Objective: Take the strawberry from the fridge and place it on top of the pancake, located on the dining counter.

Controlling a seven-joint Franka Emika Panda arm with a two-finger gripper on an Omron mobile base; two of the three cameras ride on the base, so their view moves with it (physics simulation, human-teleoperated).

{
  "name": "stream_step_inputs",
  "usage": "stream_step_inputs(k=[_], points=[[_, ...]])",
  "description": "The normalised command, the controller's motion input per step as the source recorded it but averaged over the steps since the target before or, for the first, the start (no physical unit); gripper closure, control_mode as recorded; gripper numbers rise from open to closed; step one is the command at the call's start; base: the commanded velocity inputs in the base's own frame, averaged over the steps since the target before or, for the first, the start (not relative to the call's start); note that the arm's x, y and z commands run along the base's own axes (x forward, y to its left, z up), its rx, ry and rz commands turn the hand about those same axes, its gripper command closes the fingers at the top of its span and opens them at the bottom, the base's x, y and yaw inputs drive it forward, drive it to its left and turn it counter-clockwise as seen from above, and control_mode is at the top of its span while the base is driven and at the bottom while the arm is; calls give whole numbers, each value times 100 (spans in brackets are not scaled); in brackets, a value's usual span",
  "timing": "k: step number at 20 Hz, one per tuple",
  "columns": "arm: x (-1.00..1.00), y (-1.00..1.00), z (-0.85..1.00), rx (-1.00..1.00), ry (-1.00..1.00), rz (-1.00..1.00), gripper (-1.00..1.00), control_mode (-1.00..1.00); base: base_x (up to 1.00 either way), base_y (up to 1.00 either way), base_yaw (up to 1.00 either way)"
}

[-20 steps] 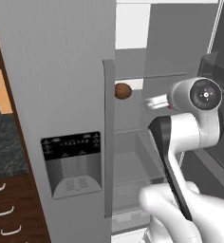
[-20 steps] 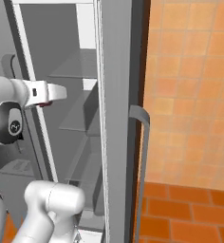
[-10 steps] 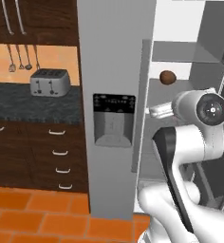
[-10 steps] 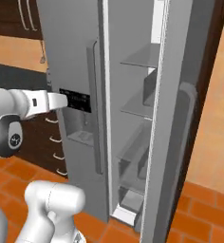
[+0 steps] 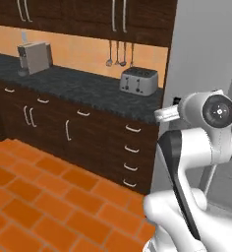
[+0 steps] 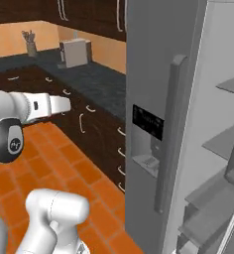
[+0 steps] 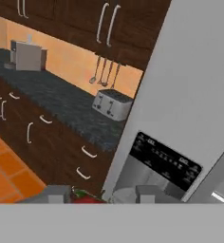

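Peeking up between the two dark fingertips at the 6 o'clock edge of the hand view is a small glossy red shape with a touch of green, most likely the strawberry [image 7: 85, 199], though only its top sliver shows. The end effector [image 7: 100, 194] has its fingers standing a little apart on either side of that red shape, seemingly clamped on it.

The fridge [image 6: 153, 59] is a tall, smooth, light-grey slab with a long rounded vertical handle [image 6: 167, 134]. Its door carries a flat black dispenser panel [image 7: 165, 160] with rows of tiny pale markings, too small to read, over a recessed grey niche. At 3 o'clock in the right base view, thin grey shelves [image 6: 227, 139] show inside the open compartment.

The surface [image 5: 83, 86] at 10 o'clock in the left base view is dark speckled stone over dark wood drawers with curved metal pulls. On it stands a boxy brushed-metal toaster [image 5: 138, 81]; farther along, a squarish grey appliance [image 5: 34, 56]. Utensils [image 5: 119, 54] hang against the orange backsplash. The floor [image 5: 44, 197] is orange tile.
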Motion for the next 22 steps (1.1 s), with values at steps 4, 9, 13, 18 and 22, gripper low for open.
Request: stream_step_inputs(k=[4, 9, 13, 18, 22], points=[[0, 0, 0, 0, 0, 0, 100, 100, 15, -23, 84], [0, 0, 0, 0, 0, 0, 100, 100, 0, -19, 86], [0, 0, 0, 0, 0, 0, 100, 100, -47, -5, 85], [0, 0, 0, 0, 0, 0, 100, 100, -96, 7, 53], [0, 0, 0, 0, 0, 0, 100, 100, -100, 2, 14]])
